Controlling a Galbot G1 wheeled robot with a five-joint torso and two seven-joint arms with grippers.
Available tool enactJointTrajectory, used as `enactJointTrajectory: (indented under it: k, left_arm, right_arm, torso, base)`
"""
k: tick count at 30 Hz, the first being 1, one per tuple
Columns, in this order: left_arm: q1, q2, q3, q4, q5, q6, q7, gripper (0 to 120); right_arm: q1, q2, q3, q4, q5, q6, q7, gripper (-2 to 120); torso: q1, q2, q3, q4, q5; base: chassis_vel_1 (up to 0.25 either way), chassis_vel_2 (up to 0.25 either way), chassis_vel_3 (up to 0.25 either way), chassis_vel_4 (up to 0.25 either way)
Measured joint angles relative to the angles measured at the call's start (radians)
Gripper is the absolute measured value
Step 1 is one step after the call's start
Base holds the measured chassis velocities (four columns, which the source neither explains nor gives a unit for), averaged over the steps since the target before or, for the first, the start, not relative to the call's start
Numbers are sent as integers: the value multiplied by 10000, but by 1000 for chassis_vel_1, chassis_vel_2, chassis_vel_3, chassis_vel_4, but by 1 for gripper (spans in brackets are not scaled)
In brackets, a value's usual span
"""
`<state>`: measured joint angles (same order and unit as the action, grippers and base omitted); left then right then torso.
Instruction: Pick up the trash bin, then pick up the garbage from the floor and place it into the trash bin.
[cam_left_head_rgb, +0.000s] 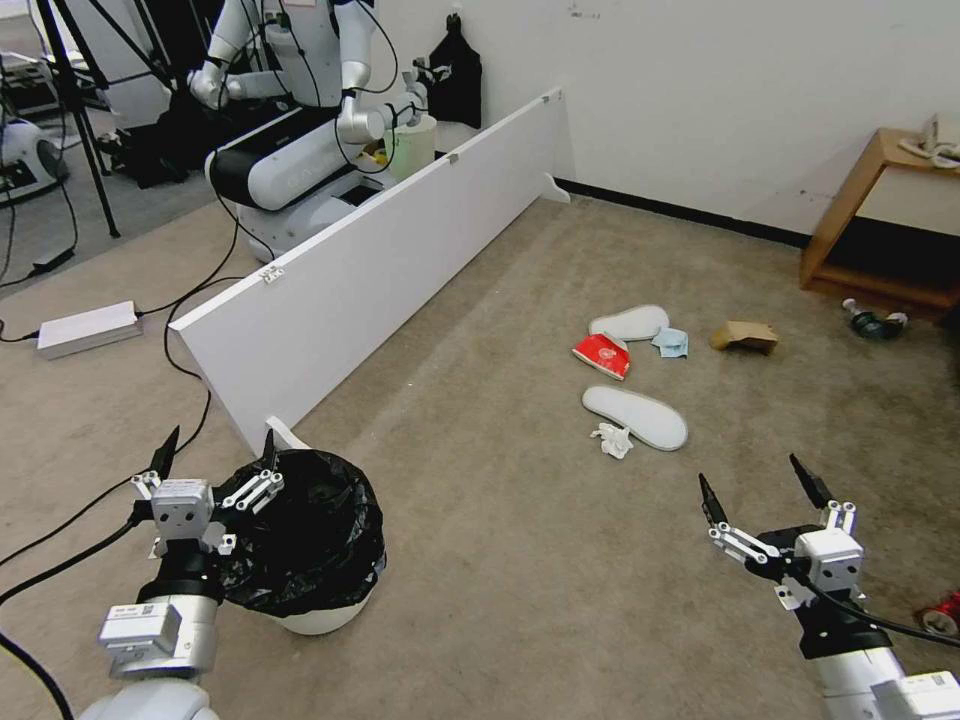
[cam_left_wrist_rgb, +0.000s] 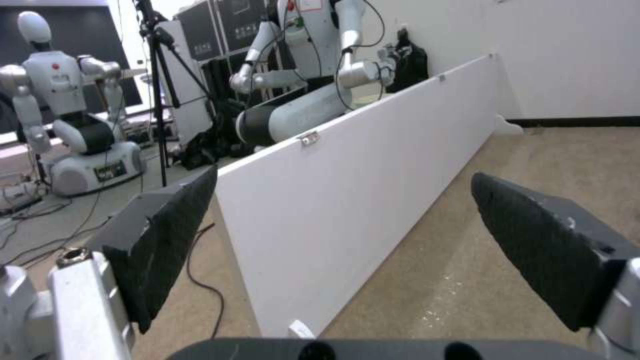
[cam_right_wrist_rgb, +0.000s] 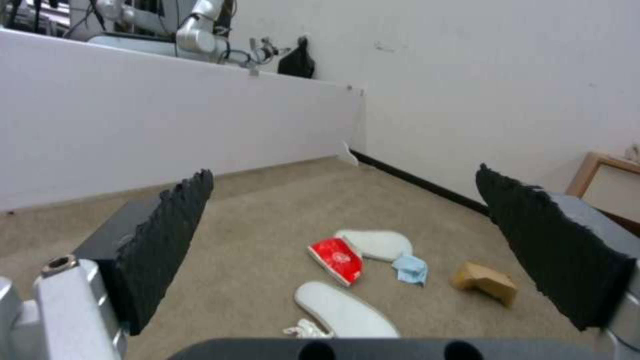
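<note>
The trash bin (cam_left_head_rgb: 310, 560), white with a crinkly black bag, stands on the carpet at the near left. My left gripper (cam_left_head_rgb: 218, 445) is open at its left rim, both fingers clear of the bag; the left wrist view shows its open fingers (cam_left_wrist_rgb: 167, 235) facing the white board. My right gripper (cam_left_head_rgb: 750, 475) is open at the near right, holding nothing. The garbage lies ahead of it: two white slippers (cam_left_head_rgb: 635, 416) (cam_left_head_rgb: 630, 322), a red packet (cam_left_head_rgb: 602, 355), blue cloth (cam_left_head_rgb: 671, 342), cardboard (cam_left_head_rgb: 745, 336), and tissue (cam_left_head_rgb: 612, 439). Between the right gripper's fingers (cam_right_wrist_rgb: 167, 250) I see the red packet (cam_right_wrist_rgb: 337, 259) and the nearer slipper (cam_right_wrist_rgb: 343, 310).
A long white board (cam_left_head_rgb: 400, 255) stands on edge across the left, with another robot (cam_left_head_rgb: 300, 100) and a pale green bucket (cam_left_head_rgb: 410, 145) behind it. A wooden shelf (cam_left_head_rgb: 860, 220) and a bottle (cam_left_head_rgb: 872, 322) are at far right. Cables (cam_left_head_rgb: 60, 560) trail at left.
</note>
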<state>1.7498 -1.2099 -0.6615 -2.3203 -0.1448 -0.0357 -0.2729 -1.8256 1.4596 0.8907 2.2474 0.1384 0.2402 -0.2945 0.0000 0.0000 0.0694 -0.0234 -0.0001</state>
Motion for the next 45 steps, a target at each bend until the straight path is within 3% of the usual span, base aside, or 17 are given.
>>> enactJointTrajectory:
  k: [31,45]
  left_arm:
    - [-161,-503,105,110,403,-57,60,100]
    - [-21,-500,29,3,407,-163,75,100]
  right_arm:
    - [70,-155,-160,-207,63,321,-23,100]
    - [-8,-21,-119,-48,-68,227,-226,100]
  torso:
    - [1,-1,2,-1,0]
    - [0,0,0,0,0]
  base:
    - [-58,61,62,-58]
    - [-5,3,3,-4]
